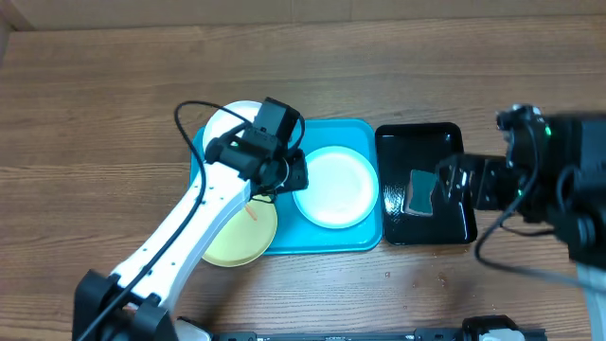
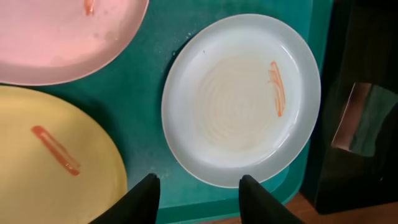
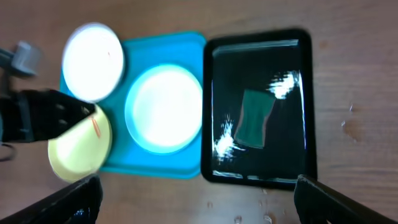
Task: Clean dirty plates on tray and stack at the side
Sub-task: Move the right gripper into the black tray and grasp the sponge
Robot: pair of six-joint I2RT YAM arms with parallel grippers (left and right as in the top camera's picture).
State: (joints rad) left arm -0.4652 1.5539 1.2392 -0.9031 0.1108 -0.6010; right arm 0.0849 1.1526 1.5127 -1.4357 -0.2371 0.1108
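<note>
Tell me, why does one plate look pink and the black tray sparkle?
Left wrist view: the plate itself is pink. Right wrist view: glare leaves bright spots on the glossy black tray, and the mint plate glows washed out.

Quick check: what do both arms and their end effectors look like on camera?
The left arm has a white link with black joints, a black end effector and a looping black cable. The right arm is black, with small green spots and its own black cable.
</note>
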